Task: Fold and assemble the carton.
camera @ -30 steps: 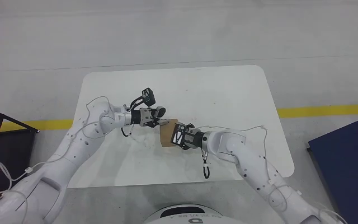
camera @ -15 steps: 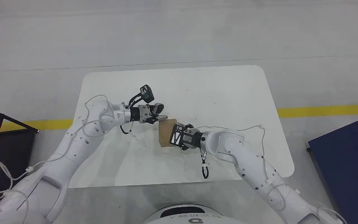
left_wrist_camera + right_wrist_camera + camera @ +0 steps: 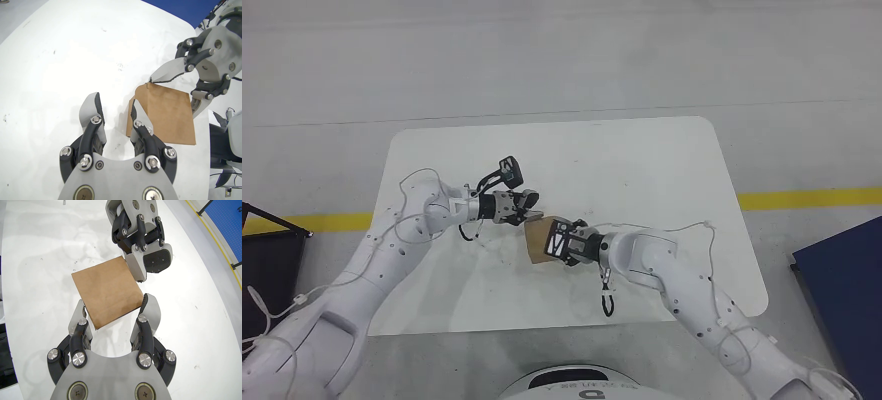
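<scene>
Two tools meet carton [image 3: 107,291]: right tool [image 3: 113,304] grips it, left tool [image 3: 115,98] open, one finger touching its edge.

Carton [image 3: 538,241] at table [image 3: 662,170] ctr, in jaws of right gripper [image 3: 557,242]; left gripper [image 3: 530,207] just behind-left.

The left hand [image 3: 115,98] is half open, tips nearly touching the right hand [image 3: 113,299], which is clamped across the carton [image 3: 105,285].
</scene>
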Controlling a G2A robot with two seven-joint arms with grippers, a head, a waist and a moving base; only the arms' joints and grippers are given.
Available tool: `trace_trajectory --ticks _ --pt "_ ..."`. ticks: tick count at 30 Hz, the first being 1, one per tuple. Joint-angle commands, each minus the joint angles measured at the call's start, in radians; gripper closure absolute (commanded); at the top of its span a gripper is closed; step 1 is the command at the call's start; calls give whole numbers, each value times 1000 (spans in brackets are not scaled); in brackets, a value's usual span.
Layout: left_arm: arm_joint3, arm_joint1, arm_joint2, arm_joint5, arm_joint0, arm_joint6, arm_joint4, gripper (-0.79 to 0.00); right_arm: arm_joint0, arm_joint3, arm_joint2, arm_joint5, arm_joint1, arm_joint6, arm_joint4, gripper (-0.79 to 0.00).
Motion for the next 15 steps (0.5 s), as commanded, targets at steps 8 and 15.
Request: trace_trajectory --ticks 8,15 --pt "22 -4 -14 -4 7 -4 -36 -360 7 10 -5 9 -3 2 -5 -582" --pt "25 1 -36 11 11 -19 -29 -360 8 11 -6 11 -3 1 -6 -591"
